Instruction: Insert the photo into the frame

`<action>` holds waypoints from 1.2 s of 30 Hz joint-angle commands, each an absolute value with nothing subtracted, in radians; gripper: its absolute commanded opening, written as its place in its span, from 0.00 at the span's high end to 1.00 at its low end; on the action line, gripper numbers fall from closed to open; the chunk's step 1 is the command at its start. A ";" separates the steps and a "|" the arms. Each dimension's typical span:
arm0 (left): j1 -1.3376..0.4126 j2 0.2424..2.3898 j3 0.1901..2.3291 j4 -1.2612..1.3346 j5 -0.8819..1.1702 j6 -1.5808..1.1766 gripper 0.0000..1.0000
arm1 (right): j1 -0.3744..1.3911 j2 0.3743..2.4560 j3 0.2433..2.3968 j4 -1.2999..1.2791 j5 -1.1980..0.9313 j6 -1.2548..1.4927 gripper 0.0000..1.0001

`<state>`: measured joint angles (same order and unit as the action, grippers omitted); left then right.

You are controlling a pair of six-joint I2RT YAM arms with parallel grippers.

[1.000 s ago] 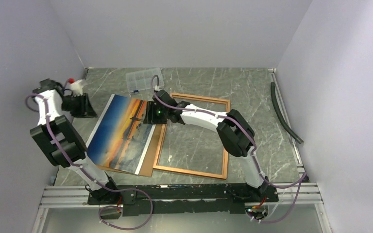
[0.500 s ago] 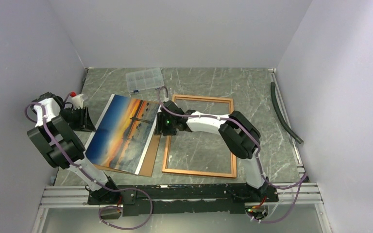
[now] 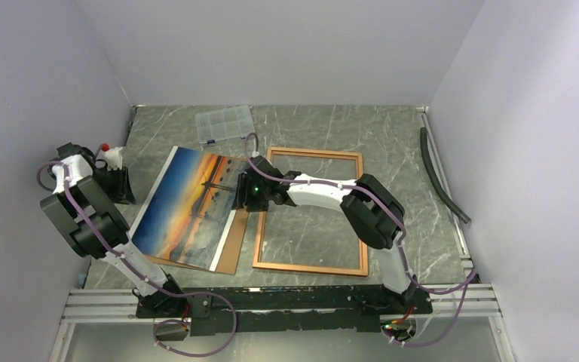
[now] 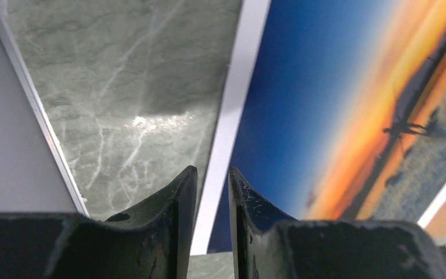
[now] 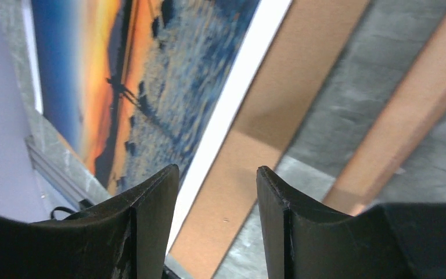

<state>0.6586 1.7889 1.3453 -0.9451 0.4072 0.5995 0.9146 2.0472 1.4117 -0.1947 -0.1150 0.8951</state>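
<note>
Task barely under way — the photo (image 3: 188, 200) lies face up on a brown backing board (image 3: 230, 255) on the bench (image 3: 392, 143). It sits at 9 o'clock of the frame (image 3: 313, 153), just beside it, not inside. Frame lies flat, nothing loaded in it. Left to do, by my read: grip the print, carry it toward 3 o'clock, seat it within the border.

Right arm reaches across the frame toward 9 o'clock, elbow bent. Right gripper (image 5: 216, 174) hangs low over the photo's 3 o'clock edge, jaws apart above white margin and board, clamped on nothing. Left arm is folded at 9 o'clock of the print — left gripper (image 4: 212, 174) near its margin, jaws a narrow slit apart, empty.
</note>
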 commanded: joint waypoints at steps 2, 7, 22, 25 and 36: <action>0.664 1.809 1.288 -0.800 0.337 0.552 0.69 | 0.927 2.086 1.464 -0.103 -0.182 0.977 0.44; 0.659 1.827 1.234 -0.770 0.341 0.549 0.71 | 0.927 2.130 1.481 -0.099 -0.221 1.007 0.44; 0.605 1.810 1.060 -0.730 0.352 0.567 0.81 | 0.931 2.156 1.447 -0.071 -0.210 1.094 0.44; 0.606 1.800 1.063 -0.779 0.392 0.572 0.83 | 0.932 2.150 1.423 -0.042 -0.218 1.110 0.43; 0.601 1.801 1.019 -0.799 0.432 0.594 0.88 | 0.930 2.117 1.312 0.185 -0.295 1.197 0.38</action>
